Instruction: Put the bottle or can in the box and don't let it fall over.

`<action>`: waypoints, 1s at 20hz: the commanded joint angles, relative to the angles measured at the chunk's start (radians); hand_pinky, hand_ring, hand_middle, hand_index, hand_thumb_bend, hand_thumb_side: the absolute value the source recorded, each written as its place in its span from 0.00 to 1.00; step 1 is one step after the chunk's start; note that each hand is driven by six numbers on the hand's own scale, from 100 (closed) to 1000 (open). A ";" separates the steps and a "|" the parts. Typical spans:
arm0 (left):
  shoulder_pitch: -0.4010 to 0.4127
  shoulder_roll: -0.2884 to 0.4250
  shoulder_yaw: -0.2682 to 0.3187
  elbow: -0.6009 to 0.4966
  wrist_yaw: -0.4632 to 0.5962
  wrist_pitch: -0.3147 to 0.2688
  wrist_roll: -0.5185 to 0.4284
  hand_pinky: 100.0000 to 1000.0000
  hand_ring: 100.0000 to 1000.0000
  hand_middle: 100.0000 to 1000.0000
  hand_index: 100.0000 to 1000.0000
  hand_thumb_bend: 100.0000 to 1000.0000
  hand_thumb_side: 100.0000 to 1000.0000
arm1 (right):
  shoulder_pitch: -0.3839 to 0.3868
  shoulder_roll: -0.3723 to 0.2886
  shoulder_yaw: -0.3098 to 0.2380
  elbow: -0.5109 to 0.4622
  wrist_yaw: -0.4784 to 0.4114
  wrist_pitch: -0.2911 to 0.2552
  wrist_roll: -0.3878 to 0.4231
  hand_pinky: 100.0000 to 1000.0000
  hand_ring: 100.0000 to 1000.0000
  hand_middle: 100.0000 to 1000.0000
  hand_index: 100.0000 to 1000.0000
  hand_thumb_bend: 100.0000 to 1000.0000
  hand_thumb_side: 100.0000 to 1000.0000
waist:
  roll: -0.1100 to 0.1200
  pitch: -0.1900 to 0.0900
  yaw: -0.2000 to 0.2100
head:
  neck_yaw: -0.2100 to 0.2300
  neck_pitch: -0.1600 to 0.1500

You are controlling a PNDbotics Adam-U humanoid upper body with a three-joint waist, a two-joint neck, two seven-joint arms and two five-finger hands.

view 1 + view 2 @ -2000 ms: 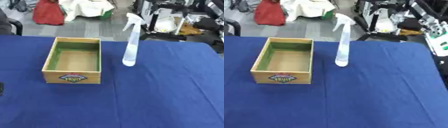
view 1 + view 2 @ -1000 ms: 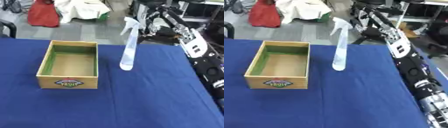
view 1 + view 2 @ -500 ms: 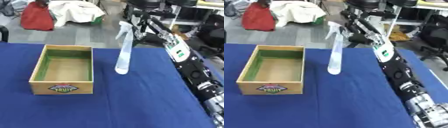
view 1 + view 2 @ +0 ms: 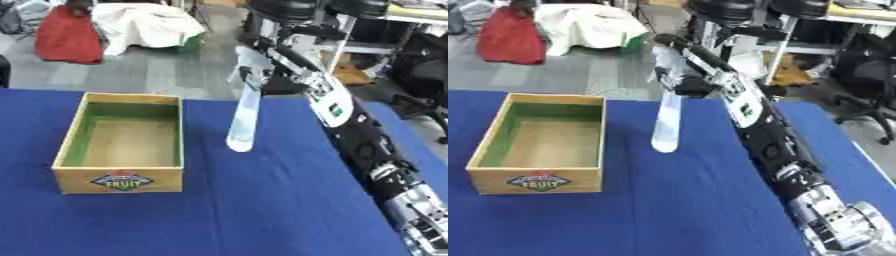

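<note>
A tall clear spray bottle (image 4: 242,125) stands upright on the blue table (image 4: 262,210), just right of an open wooden fruit box (image 4: 118,180) with green inner walls and nothing inside. My right arm reaches in from the lower right, running up along the bottle's right side. My right hand (image 4: 686,86) is at the bottle's neck, under the white spray head, and is too blurred to show its grip. My left hand shows in neither view.
Beyond the table's far edge lie a red bag (image 4: 66,35), a white cloth (image 4: 144,25) and black equipment and chairs (image 4: 420,55). Blue table surface stretches in front of the box and the bottle.
My right arm has come in from the right and lowered until the hand is at the bottle's neck. The bottle still stands. The camera has shifted, so the whole picture has moved.
</note>
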 commanded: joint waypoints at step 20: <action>-0.024 0.023 0.001 -0.023 0.010 -0.001 -0.001 0.58 0.56 0.49 0.81 0.46 0.64 | -0.016 -0.015 -0.010 -0.001 0.155 -0.015 -0.104 0.25 0.61 0.51 0.42 0.00 0.00 | -0.003 -0.004 0.009 | -0.028 -0.033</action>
